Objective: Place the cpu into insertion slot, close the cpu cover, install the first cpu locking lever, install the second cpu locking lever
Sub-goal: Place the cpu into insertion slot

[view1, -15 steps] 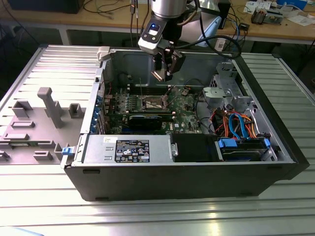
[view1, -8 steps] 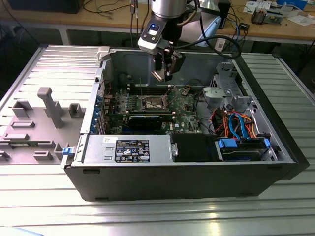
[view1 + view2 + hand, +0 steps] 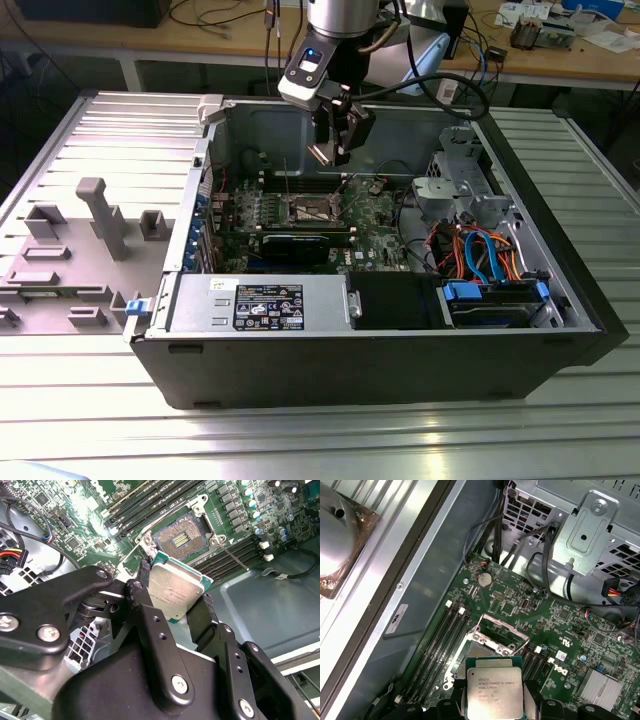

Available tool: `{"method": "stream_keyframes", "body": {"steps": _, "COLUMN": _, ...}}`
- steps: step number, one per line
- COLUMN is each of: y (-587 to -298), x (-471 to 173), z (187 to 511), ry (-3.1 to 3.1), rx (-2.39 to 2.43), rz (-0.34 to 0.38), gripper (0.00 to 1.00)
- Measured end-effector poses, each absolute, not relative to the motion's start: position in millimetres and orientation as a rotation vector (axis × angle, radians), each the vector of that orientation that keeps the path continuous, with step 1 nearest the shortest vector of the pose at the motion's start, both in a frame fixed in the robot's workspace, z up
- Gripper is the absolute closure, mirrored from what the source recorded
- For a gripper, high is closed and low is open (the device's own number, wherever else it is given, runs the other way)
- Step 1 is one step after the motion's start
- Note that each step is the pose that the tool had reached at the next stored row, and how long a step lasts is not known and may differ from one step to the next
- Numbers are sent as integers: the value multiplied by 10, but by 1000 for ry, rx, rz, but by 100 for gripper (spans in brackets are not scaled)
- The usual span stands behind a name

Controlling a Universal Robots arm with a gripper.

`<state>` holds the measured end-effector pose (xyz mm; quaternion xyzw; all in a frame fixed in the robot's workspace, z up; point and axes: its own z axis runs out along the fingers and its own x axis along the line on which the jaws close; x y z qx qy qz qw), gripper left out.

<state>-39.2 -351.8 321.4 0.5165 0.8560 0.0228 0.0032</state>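
My gripper [image 3: 331,150] hangs inside the open computer case, above the green motherboard, and is shut on the cpu [image 3: 322,153]. In both wrist views the silvery-grey chip [image 3: 176,587] [image 3: 493,687] sits edge-gripped between the two black fingers [image 3: 202,612]. It hovers well above the insertion slot [image 3: 181,539], whose brownish-gold contact field lies bare. The cpu cover [image 3: 506,625] stands tilted up at the socket's far side. A thin wire lever [image 3: 233,556] angles away beside the socket.
Long memory slots [image 3: 150,500] flank the socket. A black graphics card [image 3: 300,243] and a black-labelled power supply [image 3: 260,303] lie toward the case's front. A metal drive cage [image 3: 465,185] and orange and blue cables [image 3: 480,250] fill the exterior view's right.
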Motion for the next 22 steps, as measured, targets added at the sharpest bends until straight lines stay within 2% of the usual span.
{"method": "stream_keyframes", "body": {"steps": 22, "y": -3518, "x": -392, "z": 3203, "ry": 2653, "rx": 1667, "rz": 71, "gripper": 45}}
